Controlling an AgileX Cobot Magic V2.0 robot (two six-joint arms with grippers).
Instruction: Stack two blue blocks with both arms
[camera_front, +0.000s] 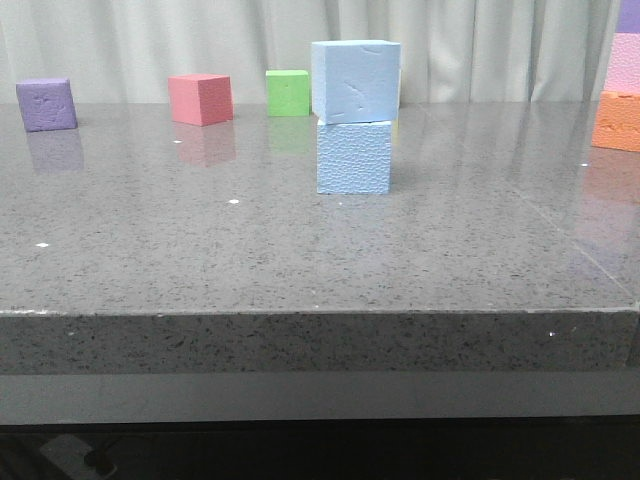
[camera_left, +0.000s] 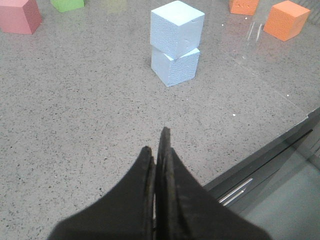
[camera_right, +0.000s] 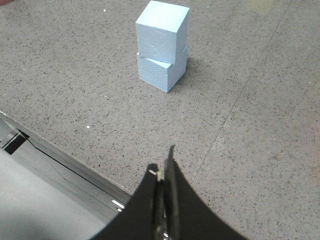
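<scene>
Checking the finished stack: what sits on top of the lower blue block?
The second blue block rests on the lower blue block, slightly twisted and overhanging. Nothing sits on the upper one. The contact faces between them are covered and cannot be seen.

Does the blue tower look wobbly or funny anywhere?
A little. The top blue block sits twisted and shifted on the bottom blue block, so their edges do not line up, and its front face has a crease-like mark. The stack stands on its own; both tools are clear of it.

The left pincer (camera_left: 159, 150) is closed, its fingers pressed together, holding nothing. The right pincer (camera_right: 165, 167) is likewise closed and empty.
</scene>
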